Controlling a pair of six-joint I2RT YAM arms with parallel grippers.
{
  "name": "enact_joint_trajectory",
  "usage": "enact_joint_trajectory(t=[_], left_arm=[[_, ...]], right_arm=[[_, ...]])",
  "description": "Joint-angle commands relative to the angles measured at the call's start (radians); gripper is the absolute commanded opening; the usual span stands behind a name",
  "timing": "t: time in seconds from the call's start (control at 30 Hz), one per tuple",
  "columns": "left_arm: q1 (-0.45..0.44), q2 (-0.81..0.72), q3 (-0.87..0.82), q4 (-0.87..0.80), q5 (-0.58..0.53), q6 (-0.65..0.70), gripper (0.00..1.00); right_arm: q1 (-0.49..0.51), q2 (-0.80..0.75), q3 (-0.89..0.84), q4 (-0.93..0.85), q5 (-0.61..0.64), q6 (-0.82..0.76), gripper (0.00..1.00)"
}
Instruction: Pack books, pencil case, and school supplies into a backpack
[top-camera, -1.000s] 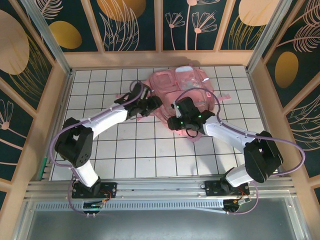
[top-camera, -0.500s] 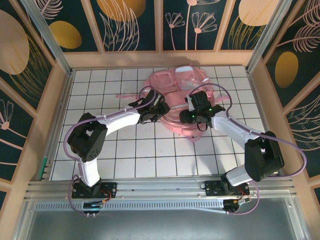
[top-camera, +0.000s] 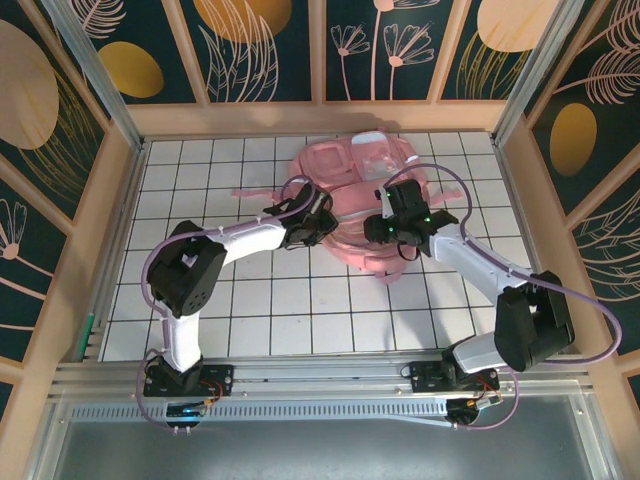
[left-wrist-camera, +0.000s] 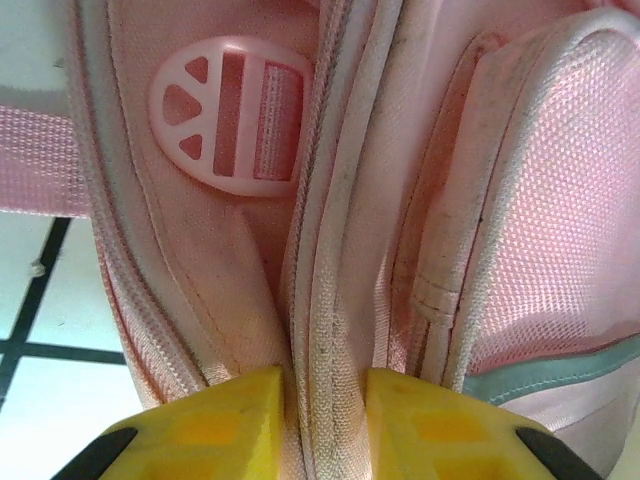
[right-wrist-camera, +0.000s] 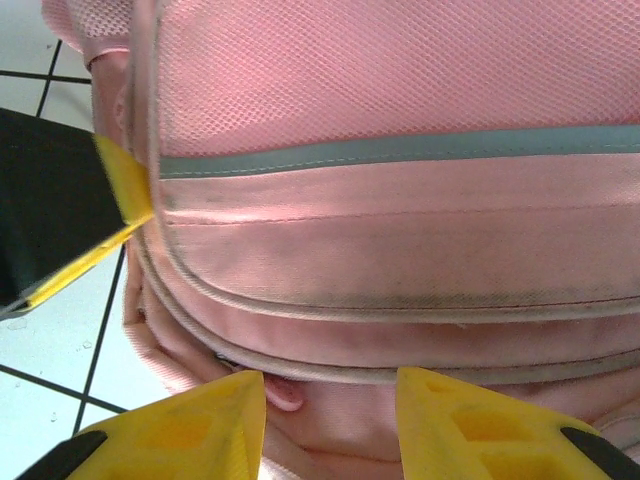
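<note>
Backpack lies at your twelve o'clock on the worktop; your left jaws pinch its seam, your right jaws stand apart at its edge.

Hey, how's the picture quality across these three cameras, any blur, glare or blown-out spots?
Top external view: evenly lit and sharp, only faint shadows, a pale sheen on the front pocket of the backpack. Left wrist view: fabric weave crisp, the yellow jaws at the bottom soft, white tiles washed out. Right wrist view: mesh sharp, jaws slightly blurred.
</note>
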Motion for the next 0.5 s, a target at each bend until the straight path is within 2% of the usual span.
enact_joint_trajectory(t=[0.0,0.13,0.2,0.27,0.37,0.47], left_arm=[[-0.005,0.025,0.059,0.020,0.020,0.039,0.26],[-0.005,0.022,0.072,0.003,0.004,0.065,0.21],[-0.004,0.016,0.083,-0.020,-0.011,0.083,0.13],[-0.005,0.001,0.086,-0.033,-0.025,0.095,0.00],[0.001,-0.023,0.074,-0.023,-0.024,0.100,0.00],[0.001,-0.055,0.085,-0.029,0.009,0.115,0.00]], right_arm=[[-0.008,-0.037,-0.016,0.026,0.003,0.005,0.39],[-0.009,-0.042,-0.022,0.027,-0.003,0.012,0.39],[-0.009,-0.044,-0.021,0.026,-0.005,0.014,0.39],[-0.009,-0.043,-0.021,0.021,0.004,0.012,0.38],[-0.008,-0.039,-0.020,0.011,0.028,0.004,0.39],[-0.003,-0.044,-0.024,0.014,0.012,-0.035,0.49]])
